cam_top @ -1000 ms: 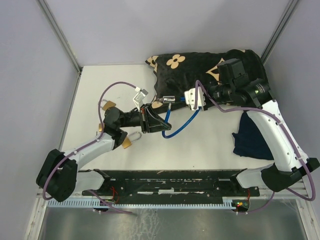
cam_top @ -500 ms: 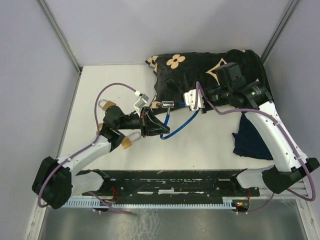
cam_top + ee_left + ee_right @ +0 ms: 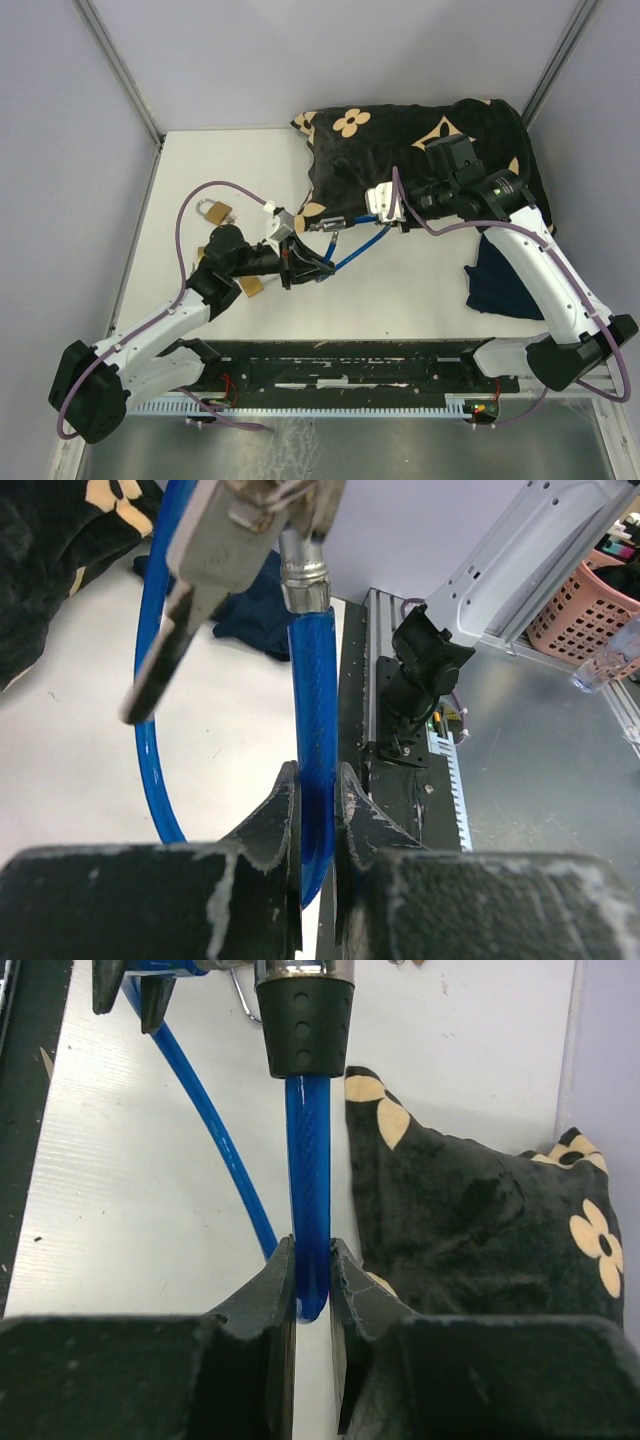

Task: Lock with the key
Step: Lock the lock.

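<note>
A blue cable lock [image 3: 355, 250] is strung between my two grippers above the table. My left gripper [image 3: 300, 263] is shut on one end of the cable [image 3: 315, 730], just below its metal ferrule. A silver key [image 3: 190, 590] hangs beside that end and shows small in the top view [image 3: 328, 225]. My right gripper [image 3: 378, 218] has the cable [image 3: 308, 1190] between its fingertips [image 3: 312, 1255], both touching it. The lock's black cylinder head [image 3: 305, 1020] sits just beyond them.
A black blanket with beige flowers [image 3: 400, 140] lies at the back, under the right arm. A dark blue cloth [image 3: 505, 280] lies on the right. Three brass padlocks [image 3: 213, 211] [image 3: 252, 287] rest near the left arm. A black rail [image 3: 340, 365] runs along the near edge.
My left gripper has drawn back toward the near left with its cable end. The loop still hangs in a curve between the grippers. The right gripper shifted slightly left.
</note>
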### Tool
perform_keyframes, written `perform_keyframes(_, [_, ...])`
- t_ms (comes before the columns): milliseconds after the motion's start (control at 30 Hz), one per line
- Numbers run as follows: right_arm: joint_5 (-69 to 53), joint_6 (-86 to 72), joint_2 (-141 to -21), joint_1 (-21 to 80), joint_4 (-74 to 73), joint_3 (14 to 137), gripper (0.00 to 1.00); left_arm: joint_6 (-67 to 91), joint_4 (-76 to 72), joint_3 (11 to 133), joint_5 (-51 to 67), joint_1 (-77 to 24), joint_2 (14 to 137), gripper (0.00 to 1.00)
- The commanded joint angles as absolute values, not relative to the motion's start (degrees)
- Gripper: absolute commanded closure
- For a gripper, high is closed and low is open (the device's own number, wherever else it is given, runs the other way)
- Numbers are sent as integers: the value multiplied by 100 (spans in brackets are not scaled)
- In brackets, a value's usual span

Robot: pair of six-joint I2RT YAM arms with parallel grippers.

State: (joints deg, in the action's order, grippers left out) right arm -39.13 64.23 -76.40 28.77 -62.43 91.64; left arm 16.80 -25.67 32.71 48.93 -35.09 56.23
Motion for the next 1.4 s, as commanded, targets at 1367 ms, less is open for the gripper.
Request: perform_keyframes(1367, [-3297, 6696, -7547, 3174, -6350, 9981, 85, 6889, -7645, 3954, 5825, -3419, 7478, 97])
